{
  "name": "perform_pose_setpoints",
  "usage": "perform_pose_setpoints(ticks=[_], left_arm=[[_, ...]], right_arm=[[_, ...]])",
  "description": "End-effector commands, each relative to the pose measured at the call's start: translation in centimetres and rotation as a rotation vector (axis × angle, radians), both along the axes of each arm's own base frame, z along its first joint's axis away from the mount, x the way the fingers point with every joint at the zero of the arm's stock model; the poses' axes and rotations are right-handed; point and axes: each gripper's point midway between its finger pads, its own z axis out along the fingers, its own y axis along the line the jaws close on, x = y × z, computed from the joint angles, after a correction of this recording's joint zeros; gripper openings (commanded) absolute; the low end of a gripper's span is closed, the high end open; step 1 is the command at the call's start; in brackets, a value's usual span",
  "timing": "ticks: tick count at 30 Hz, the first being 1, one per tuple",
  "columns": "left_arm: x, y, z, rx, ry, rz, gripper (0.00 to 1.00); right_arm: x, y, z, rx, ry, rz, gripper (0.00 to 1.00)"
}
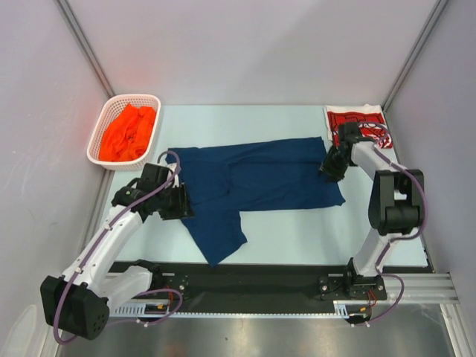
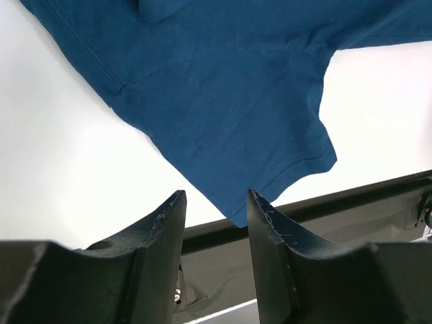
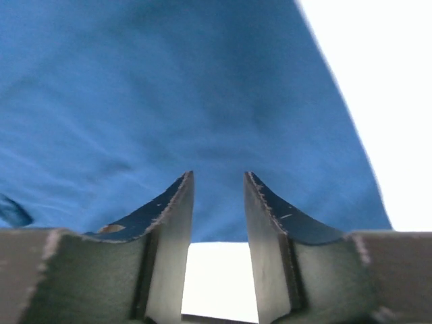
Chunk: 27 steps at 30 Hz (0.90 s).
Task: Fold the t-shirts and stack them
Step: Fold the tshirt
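From above, the left arm stretches low from its near-left base toward the far right, bringing the left gripper (image 1: 177,201) to the left edge of the navy t-shirt (image 1: 253,182). The shirt lies spread across the middle of the table (image 1: 297,230), one sleeve pointing near. The right arm rises from its base, folds at the elbow and leans far-left, with the right gripper (image 1: 332,166) at the shirt's right edge. The red t-shirt (image 1: 355,117) lies folded in the far right corner — its white print too small to read — and the orange t-shirt (image 1: 128,132) sits bunched in the white lattice basket (image 1: 134,97) at far left. In the left wrist view the fingers are apart with nothing clamped, and a sleeve corner lies just past the tips. In the right wrist view the fingers are likewise spread — navy cloth beyond them, bare table showing in the gap.
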Motion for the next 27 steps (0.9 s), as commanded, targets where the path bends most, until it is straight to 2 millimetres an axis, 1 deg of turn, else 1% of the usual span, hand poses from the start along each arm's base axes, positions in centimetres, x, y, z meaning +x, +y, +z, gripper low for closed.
perform_pose_setpoints(ticks=[1,2,3,4,5,7,9,10,11,13,15,16,19,21,25,27], left_arm=[[-0.3,-0.5,0.1,-0.028,-0.008,0.005,0.47],[-0.3,-0.6,-0.1,-0.034,-0.001,0.008,0.47],[-0.4,-0.9,-0.1,-0.044,0.003,0.003,0.47],[-0.2,-1.1,-0.2,-0.052,0.003,0.001,0.47],[-0.2,-1.3,-0.4,-0.058,0.012,-0.002,0.47],[0.0,-1.8,-0.3,-0.07,0.012,-0.014,0.47],[0.2,-2.0,-0.6,-0.064,0.028,-0.026,0.46],[0.3,-2.2,-0.5,-0.067,0.023,-0.032,0.46],[0.3,-2.3,-0.5,-0.068,0.028,-0.037,0.46],[0.6,-2.5,-0.4,-0.068,0.025,-0.041,0.46],[0.7,-2.5,-0.1,-0.07,0.021,-0.043,0.46],[0.7,-2.5,0.1,-0.068,0.018,-0.045,0.46],[0.7,-2.4,0.2,-0.062,0.015,-0.046,0.46],[0.5,-2.4,0.1,-0.066,0.022,-0.046,0.47],[0.4,-2.7,-0.2,-0.079,0.032,-0.05,0.47],[0.4,-2.8,-0.2,-0.08,0.039,-0.056,0.46]], right_arm=[[-4.9,-3.7,0.9,-0.032,0.036,-0.112,0.38],[-5.6,-4.3,1.0,-0.018,0.026,-0.141,0.36],[-6.0,-5.5,2.2,-0.011,-0.023,-0.198,0.34],[-6.4,-6.1,2.1,-0.013,-0.037,-0.224,0.33],[-7.5,-6.4,1.5,-0.015,-0.022,-0.238,0.3],[-8.2,-7.3,1.7,-0.019,-0.02,-0.266,0.28],[-9.0,-7.6,1.0,-0.009,0.013,-0.279,0.25],[-9.3,-7.6,0.5,0.009,0.028,-0.291,0.23],[-9.2,-7.7,0.5,0.013,0.023,-0.292,0.21],[-9.3,-7.5,-0.3,0.023,0.031,-0.298,0.18],[-9.6,-7.5,-0.8,0.022,0.051,-0.308,0.11],[-9.6,-7.5,-1.0,0.021,0.051,-0.311,0.1],[-10.0,-7.6,-1.6,0.011,0.062,-0.309,0.1],[-10.1,-7.3,-1.8,0.028,0.06,-0.299,0.1],[-8.8,-6.7,-2.4,0.06,0.021,-0.287,0.11],[-7.6,-6.8,-2.3,0.055,-0.005,-0.276,0.14]])
